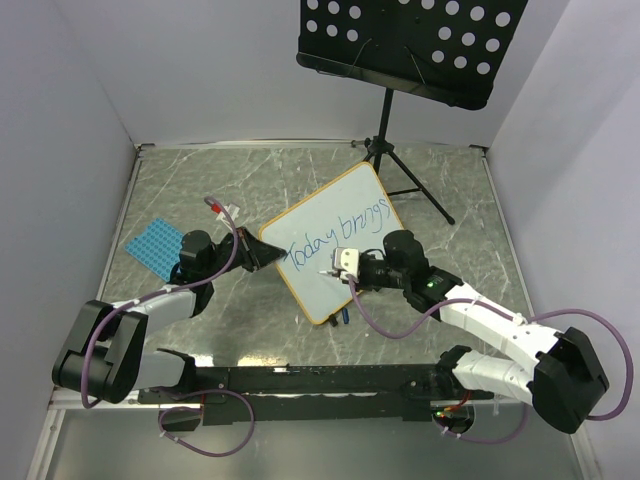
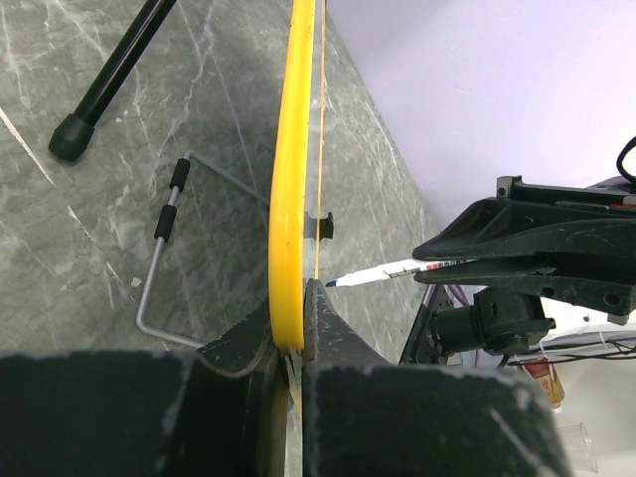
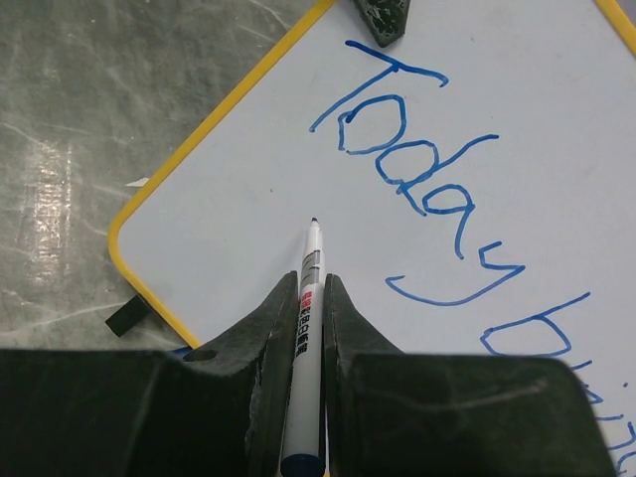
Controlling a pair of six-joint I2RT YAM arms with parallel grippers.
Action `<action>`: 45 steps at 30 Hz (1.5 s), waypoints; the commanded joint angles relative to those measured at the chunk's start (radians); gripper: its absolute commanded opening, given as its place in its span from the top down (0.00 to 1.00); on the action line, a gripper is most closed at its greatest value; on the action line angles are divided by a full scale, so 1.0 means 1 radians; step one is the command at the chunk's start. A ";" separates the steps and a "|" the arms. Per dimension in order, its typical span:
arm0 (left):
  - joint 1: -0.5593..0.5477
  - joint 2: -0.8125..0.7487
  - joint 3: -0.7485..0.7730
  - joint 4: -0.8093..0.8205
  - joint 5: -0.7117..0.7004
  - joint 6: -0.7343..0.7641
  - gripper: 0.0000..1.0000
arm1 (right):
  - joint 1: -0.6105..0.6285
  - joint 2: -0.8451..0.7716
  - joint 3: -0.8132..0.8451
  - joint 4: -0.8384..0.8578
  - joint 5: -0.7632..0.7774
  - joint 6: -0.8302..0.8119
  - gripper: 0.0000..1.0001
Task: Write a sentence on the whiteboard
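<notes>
Pale lavender walls [image 1: 80, 90] enclose a grey marbled table [image 1: 200, 180] bearing a black music stand [image 1: 410, 40].

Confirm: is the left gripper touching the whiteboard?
Touching. The left wrist view shows the left gripper closed on the whiteboard at its yellow frame, a finger pressed against each side, no gap.

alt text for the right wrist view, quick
The right gripper holds a marker, tip pointing at the whiteboard beside a blue sentence starting "Today". A grey marbled table shows beyond the board's yellow frame.

Whiteboard [image 1: 328, 268] on table [image 1: 200, 180], before music stand [image 1: 410, 45]
</notes>
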 commanded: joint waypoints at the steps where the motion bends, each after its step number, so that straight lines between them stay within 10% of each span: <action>1: -0.024 0.012 -0.017 -0.050 0.071 0.099 0.99 | 0.010 0.005 -0.012 0.064 0.021 0.018 1.00; 45: -0.024 0.008 -0.018 -0.053 0.071 0.105 0.99 | 0.044 0.057 0.034 -0.077 0.053 -0.032 1.00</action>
